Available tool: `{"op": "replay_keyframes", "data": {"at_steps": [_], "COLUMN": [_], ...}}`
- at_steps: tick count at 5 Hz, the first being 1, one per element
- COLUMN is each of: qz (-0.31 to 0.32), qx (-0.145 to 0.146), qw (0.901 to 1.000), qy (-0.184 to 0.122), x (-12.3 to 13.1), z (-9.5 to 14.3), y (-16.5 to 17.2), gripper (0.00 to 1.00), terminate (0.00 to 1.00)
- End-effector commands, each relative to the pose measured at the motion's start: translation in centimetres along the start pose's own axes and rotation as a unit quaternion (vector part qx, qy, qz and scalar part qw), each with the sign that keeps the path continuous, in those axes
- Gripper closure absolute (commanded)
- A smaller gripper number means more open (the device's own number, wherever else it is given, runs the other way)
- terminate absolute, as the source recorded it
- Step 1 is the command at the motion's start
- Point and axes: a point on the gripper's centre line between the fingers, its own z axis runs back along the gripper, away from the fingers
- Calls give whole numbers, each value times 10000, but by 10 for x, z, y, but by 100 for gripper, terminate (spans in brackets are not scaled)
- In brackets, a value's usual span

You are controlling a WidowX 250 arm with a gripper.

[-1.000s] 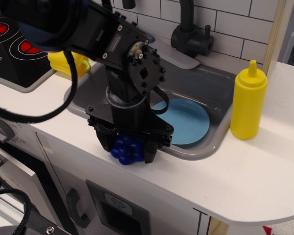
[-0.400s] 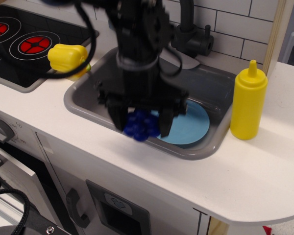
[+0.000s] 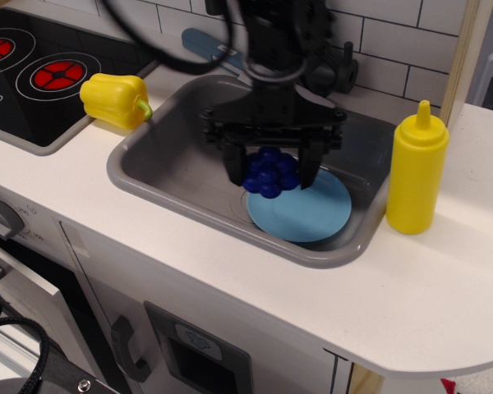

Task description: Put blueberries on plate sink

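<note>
My black gripper (image 3: 270,175) hangs over the grey sink (image 3: 172,168) and is shut on the blueberries (image 3: 270,171), a glossy dark blue cluster held between its two fingers. The cluster hangs just above the back left edge of the round light-blue plate (image 3: 306,212), which lies flat in the right half of the sink. The arm rises out of the top of the frame and hides part of the sink's back wall.
A yellow pepper (image 3: 115,100) lies on the counter left of the sink. A yellow squeeze bottle (image 3: 416,171) stands right of the sink. A black stovetop (image 3: 45,74) is at the far left. A black tap (image 3: 333,66) stands behind the sink. A blue handle (image 3: 205,45) lies behind it.
My gripper has carried the blueberries from the sink's front rim back and to the right, over the plate's edge. The arm has swung away from the pepper and stovetop, which now show.
</note>
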Motion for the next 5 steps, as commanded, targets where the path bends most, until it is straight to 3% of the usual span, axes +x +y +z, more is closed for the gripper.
{"op": "replay_keyframes", "data": {"at_steps": [1,4,5], "qz": [200,173,346], "qx": [-326,-210,-284], "qw": [9988,9986,9981], "qy": [-321,-459,-415], "x": [44,39,44], "z": [-15,-41,-32], "y": [-8,-19,-20], "gripper": [100,100,0], "terminate": [0,0,0]}}
